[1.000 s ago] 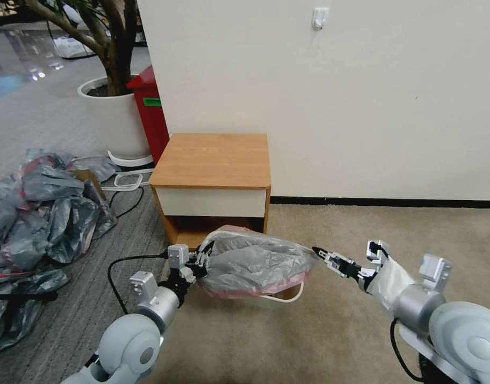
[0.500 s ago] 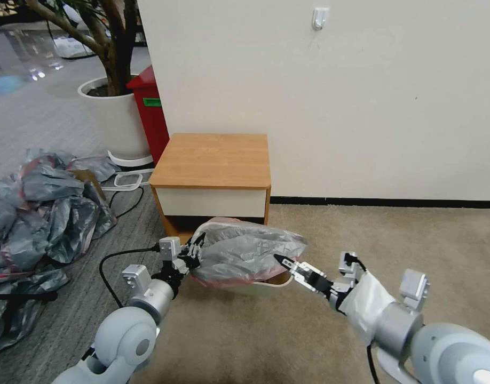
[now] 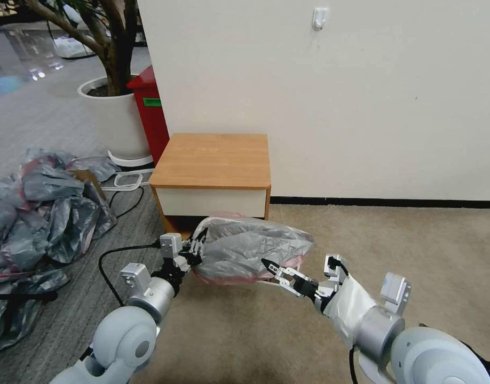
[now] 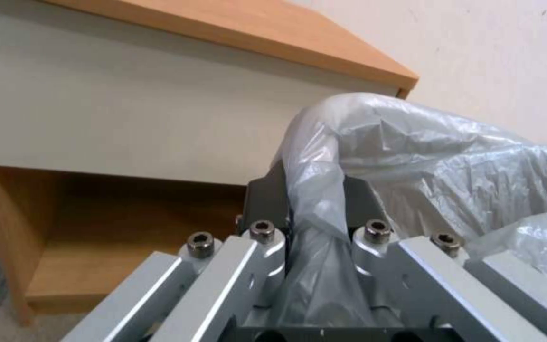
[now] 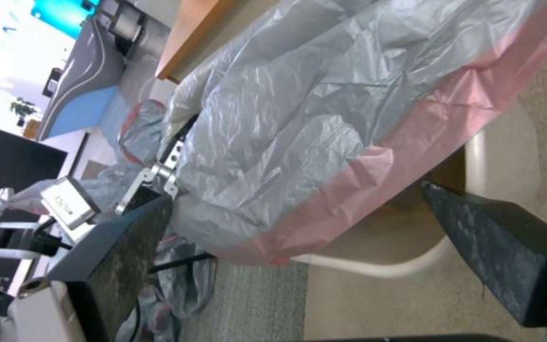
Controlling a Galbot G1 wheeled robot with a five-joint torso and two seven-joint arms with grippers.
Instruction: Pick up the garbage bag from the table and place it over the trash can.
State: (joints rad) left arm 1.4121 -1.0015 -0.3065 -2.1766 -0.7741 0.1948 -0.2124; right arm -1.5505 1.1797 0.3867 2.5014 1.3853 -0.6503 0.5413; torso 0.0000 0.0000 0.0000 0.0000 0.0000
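— Whereabouts of the garbage bag?

— Lower middle of the head view, draped over the trash can, just in front of the table and its open shelf. Puffed up above the bin's rim, with the pink-red edge trailing along the near side and not yet tucked all the way round.

— And the left gripper?

— Left of centre, low in the head view. Clamped on a gathered fold at the bag's left end, with the film bunched tight between the fingers in the left wrist view.

— The right gripper?

— Just right of centre, at the bag's near edge. Spread apart, holding nothing, with the dark pads on either side of the pink band and close to the bin's rim.

— Feel of the thing?

— Probably feather-light and limp, with no stiffness to push against. Thin and crinkly, so likely slippery in a shallow pinch. Liable to stretch or tear if dragged hard across the rim.

— Best place to take hold?

— On the pink band, opposite the left's hold. Better to pinch deep and gather several layers, then draw outward and down over the corner gently.
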